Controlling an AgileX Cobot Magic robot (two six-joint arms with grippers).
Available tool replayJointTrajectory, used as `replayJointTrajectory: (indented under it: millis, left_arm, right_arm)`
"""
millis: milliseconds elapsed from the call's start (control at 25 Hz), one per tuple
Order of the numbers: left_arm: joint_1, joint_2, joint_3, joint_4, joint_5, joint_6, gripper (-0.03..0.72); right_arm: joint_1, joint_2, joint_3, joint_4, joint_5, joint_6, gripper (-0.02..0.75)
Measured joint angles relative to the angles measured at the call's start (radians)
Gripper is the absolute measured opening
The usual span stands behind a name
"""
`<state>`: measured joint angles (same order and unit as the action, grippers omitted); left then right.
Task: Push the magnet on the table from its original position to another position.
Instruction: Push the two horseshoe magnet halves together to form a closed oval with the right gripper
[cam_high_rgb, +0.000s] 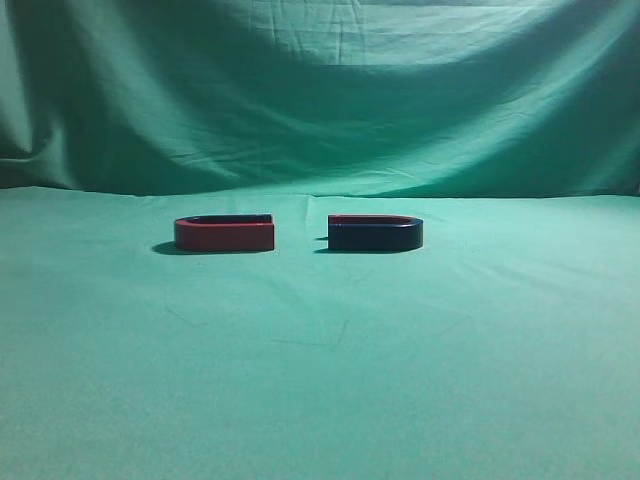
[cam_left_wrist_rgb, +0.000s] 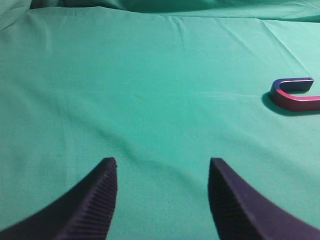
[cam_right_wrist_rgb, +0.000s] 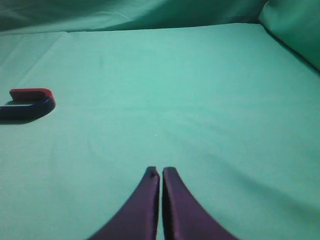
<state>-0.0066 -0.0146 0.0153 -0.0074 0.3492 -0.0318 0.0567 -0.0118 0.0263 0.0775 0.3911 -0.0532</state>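
The dark navy U-shaped magnet (cam_high_rgb: 375, 233) lies flat on the green table (cam_high_rgb: 320, 380), right of centre, with a reddish top rim. It also shows at the left edge of the right wrist view (cam_right_wrist_rgb: 27, 106). My left gripper (cam_left_wrist_rgb: 162, 162) is open and empty, low over bare cloth. My right gripper (cam_right_wrist_rgb: 160, 170) is shut and empty, well to the right of the magnet and apart from it. Neither gripper shows in the exterior view.
A red U-shaped magnet (cam_high_rgb: 224, 234) of the same size lies to the left of the navy one, a small gap between them. It shows at the right edge of the left wrist view (cam_left_wrist_rgb: 295, 95). A draped green backdrop (cam_high_rgb: 320, 90) rises behind the table.
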Motion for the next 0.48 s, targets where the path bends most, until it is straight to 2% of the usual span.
replayJointTrajectory:
  millis: [480]
  left_arm:
    - [0.000, 0.000, 0.000, 0.000, 0.000, 0.000, 0.372]
  right_arm:
    - [0.000, 0.000, 0.000, 0.000, 0.000, 0.000, 0.000]
